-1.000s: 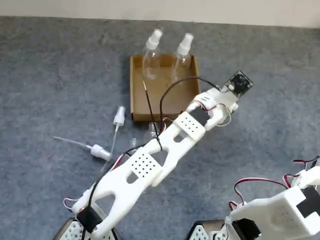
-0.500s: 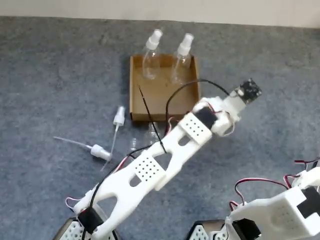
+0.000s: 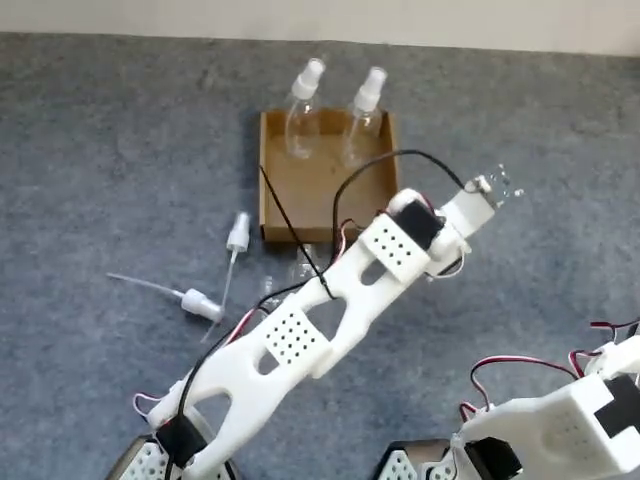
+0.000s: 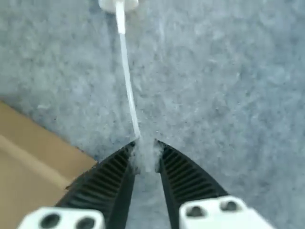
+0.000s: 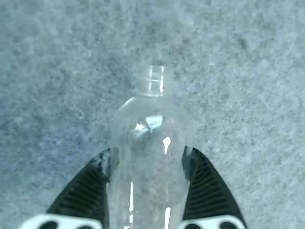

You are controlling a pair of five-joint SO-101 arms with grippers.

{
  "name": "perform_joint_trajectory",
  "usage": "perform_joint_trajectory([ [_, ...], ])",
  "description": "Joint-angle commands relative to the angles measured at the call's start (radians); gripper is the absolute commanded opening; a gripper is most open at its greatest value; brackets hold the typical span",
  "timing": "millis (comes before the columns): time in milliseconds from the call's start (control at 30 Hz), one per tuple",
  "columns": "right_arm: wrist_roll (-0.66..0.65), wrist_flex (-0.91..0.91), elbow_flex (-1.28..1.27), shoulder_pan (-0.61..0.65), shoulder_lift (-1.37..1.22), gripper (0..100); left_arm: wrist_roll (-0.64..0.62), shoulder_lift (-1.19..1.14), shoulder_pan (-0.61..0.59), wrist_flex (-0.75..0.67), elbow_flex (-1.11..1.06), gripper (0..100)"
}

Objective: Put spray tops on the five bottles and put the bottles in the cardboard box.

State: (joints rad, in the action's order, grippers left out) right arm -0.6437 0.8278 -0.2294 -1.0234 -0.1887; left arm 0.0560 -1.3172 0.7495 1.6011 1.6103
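Two clear plastic spray-topped bottles (image 3: 300,105) sit at the far end of the shallow brown cardboard box (image 3: 272,190). We see the left gripper (image 4: 145,149) just beside that box, jaws narrowly apart around the tube tip of a white spray top (image 4: 125,71) lying on grey carpet (image 4: 228,71). The right gripper (image 5: 148,160) clamps an uncapped clear bottle (image 5: 150,119).

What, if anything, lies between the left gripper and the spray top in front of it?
Nothing visible does. The tube of the spray top runs across bare carpet right up to the left gripper; the cardboard box sits off to one side.
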Motion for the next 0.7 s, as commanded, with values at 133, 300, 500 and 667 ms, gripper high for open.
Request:
perform_joint_trajectory([
  [133,-0.012,0.005,0.054,-0.008,0.01,0.3,0.009,0.088,-0.008,-0.18,0.053,13],
  [300,-0.012,0.005,0.056,-0.007,0.01,0.3,0.012,0.068,-0.022,-0.362,0.019,18],
  [500,-0.012,0.005,0.054,-0.007,0.01,0.3,0.012,-0.019,-0.041,-0.493,-0.076,18],
  [667,-0.012,0.005,0.056,-0.004,0.01,0.3,0.012,-0.073,-0.051,-0.497,-0.084,14],
])
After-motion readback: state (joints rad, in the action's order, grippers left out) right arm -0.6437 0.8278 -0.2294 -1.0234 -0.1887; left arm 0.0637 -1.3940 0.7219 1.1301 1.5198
